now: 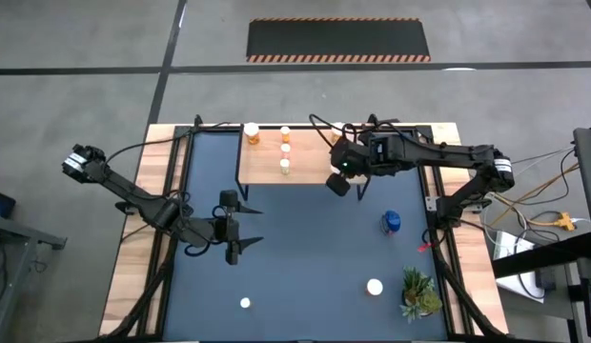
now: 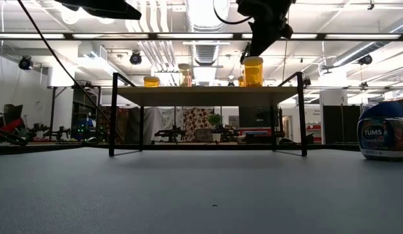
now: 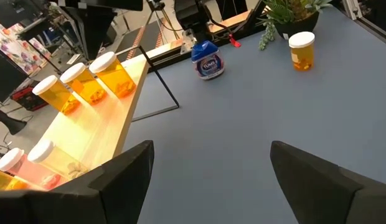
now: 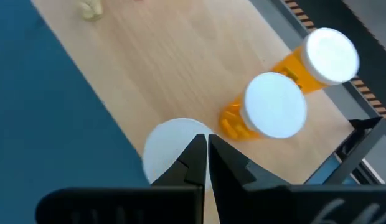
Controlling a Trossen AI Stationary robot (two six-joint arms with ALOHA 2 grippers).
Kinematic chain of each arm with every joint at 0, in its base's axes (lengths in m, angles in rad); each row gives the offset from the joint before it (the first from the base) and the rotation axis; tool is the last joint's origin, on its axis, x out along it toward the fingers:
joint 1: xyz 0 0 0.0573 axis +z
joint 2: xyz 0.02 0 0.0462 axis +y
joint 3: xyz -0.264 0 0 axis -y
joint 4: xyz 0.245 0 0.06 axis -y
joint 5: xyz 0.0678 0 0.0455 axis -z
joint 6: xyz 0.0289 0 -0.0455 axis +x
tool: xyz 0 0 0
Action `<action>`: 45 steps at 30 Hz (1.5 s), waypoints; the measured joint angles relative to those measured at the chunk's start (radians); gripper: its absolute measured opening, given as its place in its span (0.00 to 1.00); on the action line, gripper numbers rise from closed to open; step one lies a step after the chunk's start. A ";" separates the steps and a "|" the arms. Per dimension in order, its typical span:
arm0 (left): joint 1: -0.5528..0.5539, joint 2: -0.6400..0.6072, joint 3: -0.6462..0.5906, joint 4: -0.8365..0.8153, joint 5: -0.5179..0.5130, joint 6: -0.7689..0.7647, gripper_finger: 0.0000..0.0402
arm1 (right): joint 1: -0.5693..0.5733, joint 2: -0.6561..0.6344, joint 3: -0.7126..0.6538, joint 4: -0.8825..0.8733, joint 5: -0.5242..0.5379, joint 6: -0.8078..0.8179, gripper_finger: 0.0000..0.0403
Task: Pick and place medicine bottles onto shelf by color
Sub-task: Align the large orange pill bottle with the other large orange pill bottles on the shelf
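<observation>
wooden shelf (image 1: 310, 167): right end effector (image 4: 205, 163) pressed together above orange bottle (image 4: 171, 149); left end effector (image 3: 208, 171) spread over mat (image 1: 305, 257).

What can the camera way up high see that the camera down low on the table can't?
Only the high view shows the small green plant, two white-capped bottles on the dark blue mat and the left pincer, open. Only the low view shows the room behind the table. Both show the light wooden shelf, its orange bottles and the blue bottle.
</observation>
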 joint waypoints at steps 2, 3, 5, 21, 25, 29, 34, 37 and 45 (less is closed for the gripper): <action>0.000 0.000 0.000 0.000 0.000 0.000 0.76 | 0.002 0.000 0.000 0.004 -0.001 0.000 0.02; 0.000 0.000 0.000 0.000 0.000 0.000 0.76 | 0.002 0.000 0.000 0.003 -0.001 0.000 0.02; 0.000 0.000 0.000 0.000 0.000 0.000 0.76 | 0.002 0.000 0.000 0.002 -0.013 0.006 0.02; 0.000 0.000 0.000 -0.008 0.000 0.000 0.76 | 0.002 -0.002 -0.032 -0.001 -0.016 0.018 0.02; 0.000 0.000 0.000 -0.008 0.000 0.000 0.76 | 0.001 -0.002 -0.033 -0.015 -0.015 0.019 0.02; -0.001 0.000 0.000 -0.008 0.000 0.000 0.76 | 0.001 -0.002 -0.033 -0.019 -0.015 0.018 0.02; -0.001 0.000 0.000 -0.008 0.000 0.000 0.76 | 0.001 -0.002 -0.034 -0.020 -0.015 0.016 0.02; -0.001 0.000 0.000 -0.008 0.000 0.000 0.76 | 0.001 -0.002 -0.034 -0.020 -0.012 0.015 0.02; 0.000 0.000 0.001 -0.008 0.000 -0.001 0.76 | 0.001 -0.002 -0.034 -0.023 0.017 0.015 0.02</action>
